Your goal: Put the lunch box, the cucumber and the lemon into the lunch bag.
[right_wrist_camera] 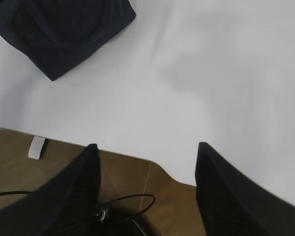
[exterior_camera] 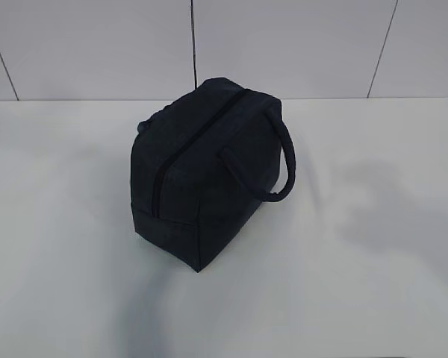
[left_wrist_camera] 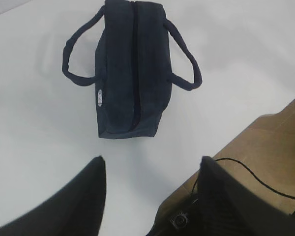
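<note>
Both claws, left point(left_wrist_camera: 150, 196) and right point(right_wrist_camera: 146, 189), stand apart, empty. Lunch bag point(left_wrist_camera: 130, 69) sits zipped at twelve o'clock; soft, floppy fabric probably, best taken by a padded handle point(left_wrist_camera: 184, 59).

I count one lunch bag point(exterior_camera: 201, 171) on the counter point(exterior_camera: 373, 261), and it carries two loop handles point(left_wrist_camera: 184, 61), one zipper line point(left_wrist_camera: 135, 64) along its top and one small white logo point(left_wrist_camera: 99, 97) on its side. Off the counter's edge I see one white tab point(right_wrist_camera: 37, 147) on the brown floor point(right_wrist_camera: 19, 172) and two black cables point(left_wrist_camera: 255, 174). I count two arms, each with one pair of jaws.
</note>
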Controlling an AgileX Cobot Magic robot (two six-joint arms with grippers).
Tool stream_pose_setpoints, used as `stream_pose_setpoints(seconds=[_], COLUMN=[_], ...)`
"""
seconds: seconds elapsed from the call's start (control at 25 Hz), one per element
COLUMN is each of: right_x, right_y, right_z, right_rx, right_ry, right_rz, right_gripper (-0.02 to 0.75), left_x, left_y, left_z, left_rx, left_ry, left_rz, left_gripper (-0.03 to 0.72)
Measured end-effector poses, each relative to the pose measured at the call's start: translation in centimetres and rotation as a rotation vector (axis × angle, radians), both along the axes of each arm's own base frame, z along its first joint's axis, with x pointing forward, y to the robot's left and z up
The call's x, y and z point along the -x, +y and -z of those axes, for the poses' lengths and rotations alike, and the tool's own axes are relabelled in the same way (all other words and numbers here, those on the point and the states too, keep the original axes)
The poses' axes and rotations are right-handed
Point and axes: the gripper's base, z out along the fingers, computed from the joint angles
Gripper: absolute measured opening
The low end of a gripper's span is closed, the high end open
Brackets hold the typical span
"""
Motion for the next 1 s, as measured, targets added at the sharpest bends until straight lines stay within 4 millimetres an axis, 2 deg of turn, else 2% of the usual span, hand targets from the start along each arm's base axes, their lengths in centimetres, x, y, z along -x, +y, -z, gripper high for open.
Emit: stream_pose_setpoints(seconds=[0.24,0.44,0.76,1.0], right_x=[4.8,6.9,8.3,10.0], right_y=[-1.3,-1.9,-2.2,-2.6], right_z=[-0.6,-0.3,3.3,6.7], right_rx=[-0.041,-0.057,-0.061,-0.07], right_ry=[-0.159,-0.227,-0.207,-0.232], right_rz=[0.0,0.001,-0.002,-0.001], right_gripper=[0.455,0.455,0.455,0.455], left_x=[4.4,8.1,15.7,18.3], left_y=[2.3,4.4,8.2,9.5], left_z=[0.4,1.2,3.6,5.8], left_rx=[-0.009,0.005,0.078,0.098], left_ry=[-0.06,-0.105,-0.218,-0.255], left_rz=[0.034,0.038,0.048,0.048], left_gripper=[0.351,0.294,0.277,0.276])
